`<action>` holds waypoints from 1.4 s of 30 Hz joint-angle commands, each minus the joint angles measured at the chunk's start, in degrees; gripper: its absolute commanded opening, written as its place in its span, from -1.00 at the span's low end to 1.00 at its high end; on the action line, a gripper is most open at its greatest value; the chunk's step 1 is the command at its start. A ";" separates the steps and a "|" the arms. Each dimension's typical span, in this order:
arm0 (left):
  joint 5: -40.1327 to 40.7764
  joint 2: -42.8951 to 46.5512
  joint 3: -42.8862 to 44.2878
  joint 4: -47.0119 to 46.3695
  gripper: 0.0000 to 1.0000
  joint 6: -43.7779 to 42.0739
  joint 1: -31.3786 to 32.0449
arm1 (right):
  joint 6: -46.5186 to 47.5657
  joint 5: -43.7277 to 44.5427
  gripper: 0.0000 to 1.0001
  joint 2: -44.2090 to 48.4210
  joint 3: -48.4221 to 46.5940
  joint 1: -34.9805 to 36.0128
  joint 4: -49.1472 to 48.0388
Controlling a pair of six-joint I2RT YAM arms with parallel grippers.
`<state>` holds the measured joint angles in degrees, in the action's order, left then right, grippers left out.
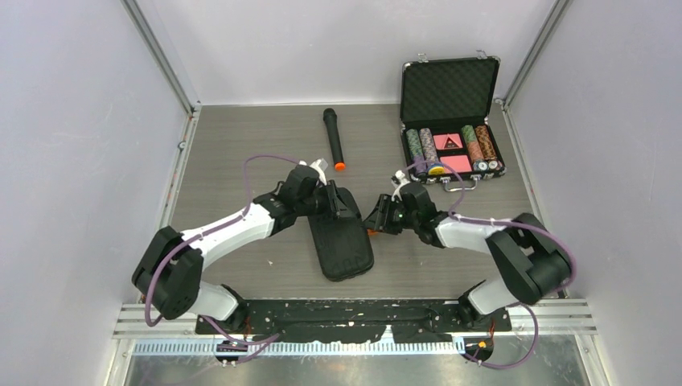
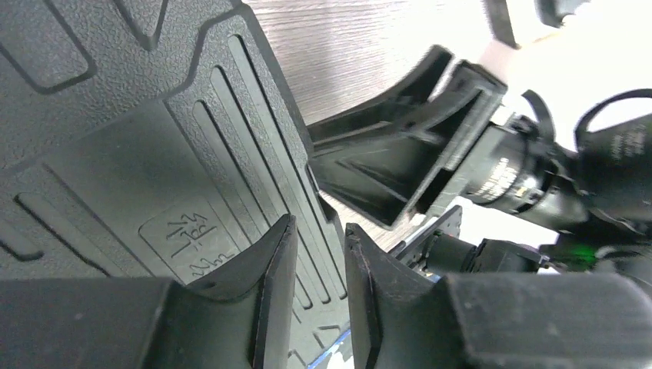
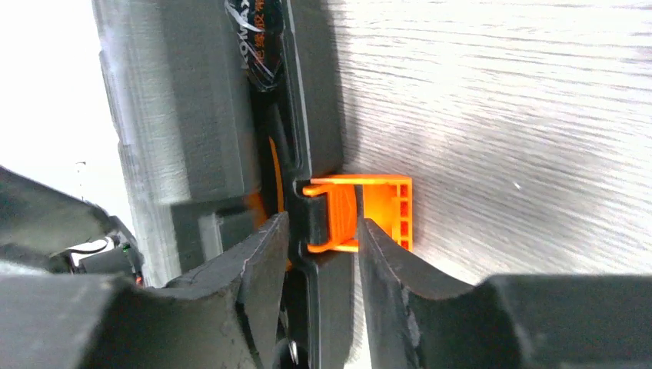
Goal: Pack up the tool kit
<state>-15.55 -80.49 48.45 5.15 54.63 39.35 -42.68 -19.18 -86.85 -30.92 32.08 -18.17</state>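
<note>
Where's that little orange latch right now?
The orange latch is on the right-hand edge of the closed tool kit, mid-table in the top view, sticking out over the table between the right gripper's fingers.
</note>
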 commanded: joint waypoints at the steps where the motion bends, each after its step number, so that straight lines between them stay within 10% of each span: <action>1: 2.06 2.03 4.73 2.25 -0.35 -3.50 -0.21 | 6.17 9.01 -0.02 10.09 -2.04 -1.70 11.55; 7: 8.97 5.80 8.57 13.15 -0.20 -9.42 0.52 | 15.66 16.34 0.11 18.73 -4.51 -2.96 22.93; 13: 14.27 4.16 8.82 22.47 -0.16 -11.47 5.29 | 16.36 3.24 -0.10 13.87 -5.33 -1.60 21.20; 29: 30.90 -4.06 8.13 33.61 -0.38 -17.63 5.42 | 2.90 -0.60 -0.19 2.90 -7.34 21.83 13.15; 36: 31.67 -4.94 4.80 32.26 -0.38 -19.51 5.30 | 17.04 7.26 -0.02 11.84 -5.37 15.82 19.14; 42: 31.09 -3.31 2.35 30.88 -0.38 -20.14 3.45 | 26.48 -3.22 0.25 10.87 -3.23 4.58 12.00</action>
<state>11.03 -82.81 55.29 32.49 36.97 45.39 -24.71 -16.34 -74.85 -34.87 41.23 -0.14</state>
